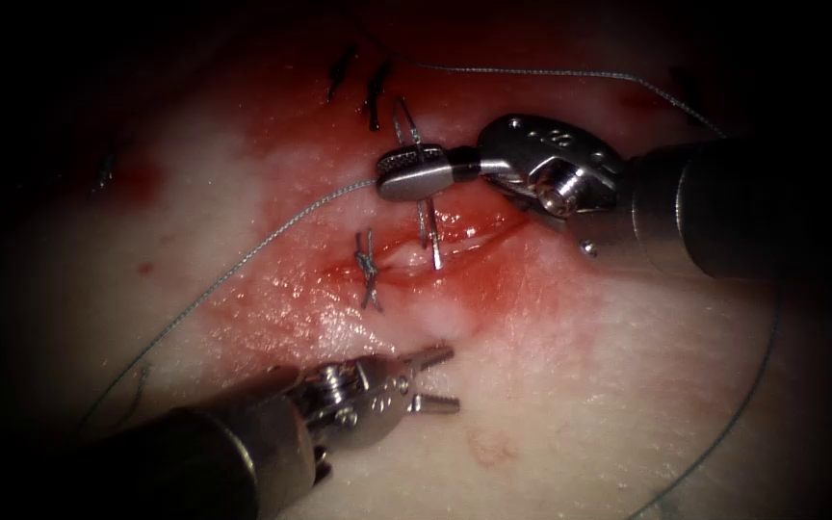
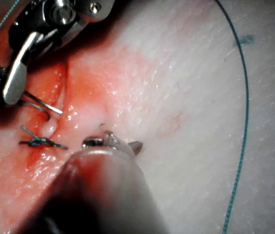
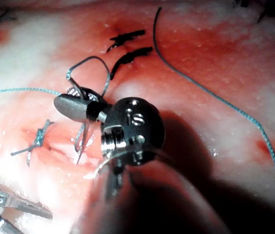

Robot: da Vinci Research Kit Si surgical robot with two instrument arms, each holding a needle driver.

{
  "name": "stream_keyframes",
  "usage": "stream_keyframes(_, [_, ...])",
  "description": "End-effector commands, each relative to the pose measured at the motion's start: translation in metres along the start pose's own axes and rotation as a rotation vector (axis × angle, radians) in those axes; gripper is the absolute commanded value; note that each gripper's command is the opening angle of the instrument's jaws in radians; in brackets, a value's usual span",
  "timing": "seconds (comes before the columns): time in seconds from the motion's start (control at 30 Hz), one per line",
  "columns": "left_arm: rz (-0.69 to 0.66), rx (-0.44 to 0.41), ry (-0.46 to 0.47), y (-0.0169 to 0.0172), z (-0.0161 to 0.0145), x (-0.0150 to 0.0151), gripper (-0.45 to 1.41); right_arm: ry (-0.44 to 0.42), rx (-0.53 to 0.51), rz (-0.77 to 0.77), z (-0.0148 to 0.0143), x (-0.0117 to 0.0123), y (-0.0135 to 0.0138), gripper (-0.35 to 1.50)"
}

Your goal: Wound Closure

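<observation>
Currently needle (image 1: pixel 426 197) stands across the cut (image 1: pixel 435 252), tip down at the open wound, just right of a tied stitch (image 1: pixel 368 270). Right tool (image 1: pixel 416 173) fingers clamped on it mid-curve; thread (image 1: pixel 272 236) trails left from there. Left tool (image 1: pixel 430 378) fingers parted, holding nothing, near the tissue (image 1: pixel 580 385) below the cut. My read: keep the grip square, tip perpendicular to the edge.

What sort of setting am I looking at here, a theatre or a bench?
Most likely a bench suturing rig. The tissue is a pale slab with a short cut, several knotted stitches and red fluid. The right tool holds the needle mid-curve, tip at the cut; the left tool holds nothing, jaws open.
</observation>
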Motion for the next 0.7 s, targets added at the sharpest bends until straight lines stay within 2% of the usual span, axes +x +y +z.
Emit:
stream_keyframes(0.03, [0.001,0.000,0.001,0.0000,0.0008,0.0001,0.54,-0.016,0.003,0.045,0.0010,-0.0008,0.0003,-0.35])
stream_keyframes(0.2, [0.000,0.000,0.000,0.0001,0.0008,0.0002,0.54,-0.072,0.008,0.200,0.0007,-0.0026,-0.0002,-0.35])
stream_keyframes(0.47, [0.003,-0.010,0.003,0.0011,-0.0004,0.0001,0.54,-0.104,0.069,0.252,0.0005,-0.0046,-0.0015,-0.35])
stream_keyframes(0.6, [0.005,-0.026,0.006,0.0015,-0.0020,0.0001,0.54,-0.094,0.061,0.248,0.0006,-0.0050,-0.0018,-0.35])
stream_keyframes(0.67, [0.003,-0.033,0.014,0.0017,-0.0033,0.0002,0.54,-0.042,0.076,0.207,0.0009,-0.0048,-0.0016,-0.35])
stream_keyframes(0.7, [0.003,-0.031,0.020,0.0017,-0.0039,0.0003,0.54,-0.013,0.083,0.178,0.0009,-0.0047,-0.0015,-0.13])
